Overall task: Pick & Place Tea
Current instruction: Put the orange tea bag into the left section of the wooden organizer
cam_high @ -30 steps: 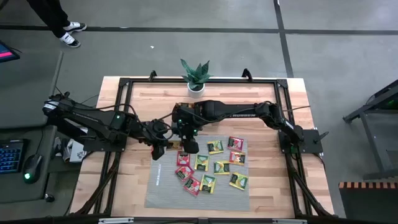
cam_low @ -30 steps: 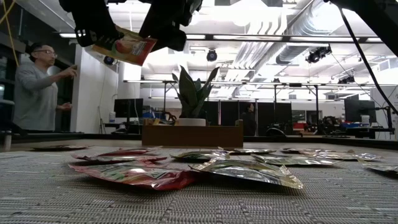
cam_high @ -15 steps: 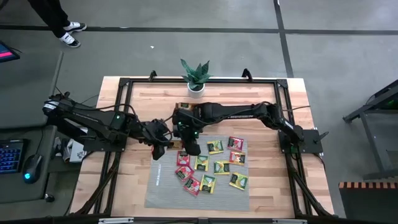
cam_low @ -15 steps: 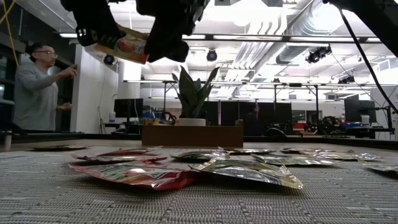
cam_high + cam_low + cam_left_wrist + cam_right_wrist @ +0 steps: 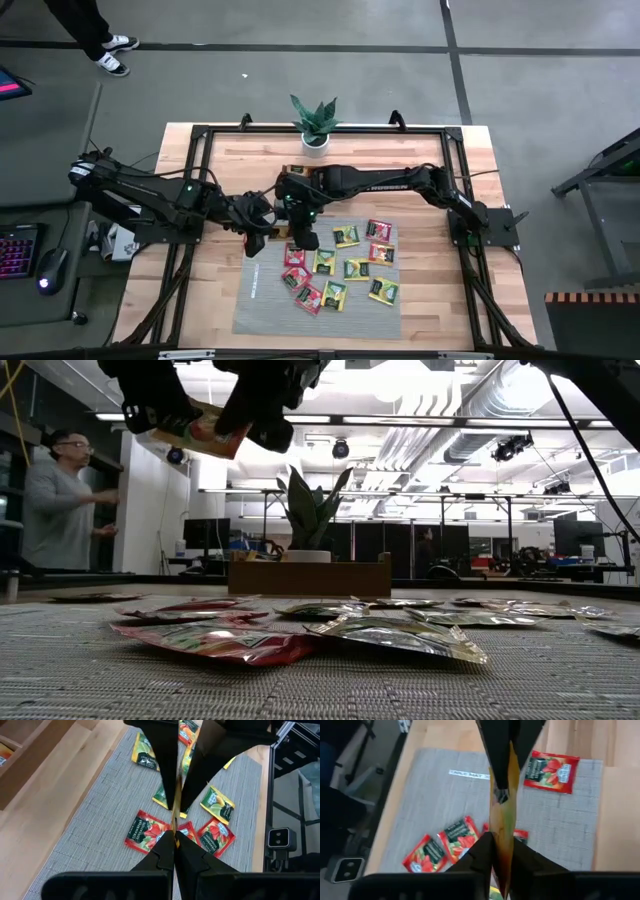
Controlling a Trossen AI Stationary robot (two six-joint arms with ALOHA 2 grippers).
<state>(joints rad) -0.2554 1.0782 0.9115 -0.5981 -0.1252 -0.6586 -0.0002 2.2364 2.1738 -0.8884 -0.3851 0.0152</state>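
- Hanging in the air between the two arms, one sachet (image 5: 197,432) was pinched from both sides: the left end effector (image 5: 262,236) was fully shut on one edge, and the right end effector (image 5: 302,236) had its fingers drawn in on the opposite edge.
- In the right wrist view the sachet (image 5: 503,825) stood edge-on between that arm's own fingers (image 5: 481,851), its long axis running straight away toward the other arm's fingertips.
- The left wrist view showed the same: the packet reduced to a thin line (image 5: 176,800) running from its own closed fingers to the opposite pair.
- Both end effectors were thus equally near; the sachet lay directly on the line joining them, above the far-left part of the grey mat (image 5: 262,300).
- The other sachets (image 5: 352,268) lay flat on the mat, well below.
- The wooden tray (image 5: 309,576) sat behind the mat on the tabletop (image 5: 230,165), in front of the potted plant (image 5: 314,122).
- My judgement: a handover was under way, and it hinged on the left releasing before either arm pulled along that axis.
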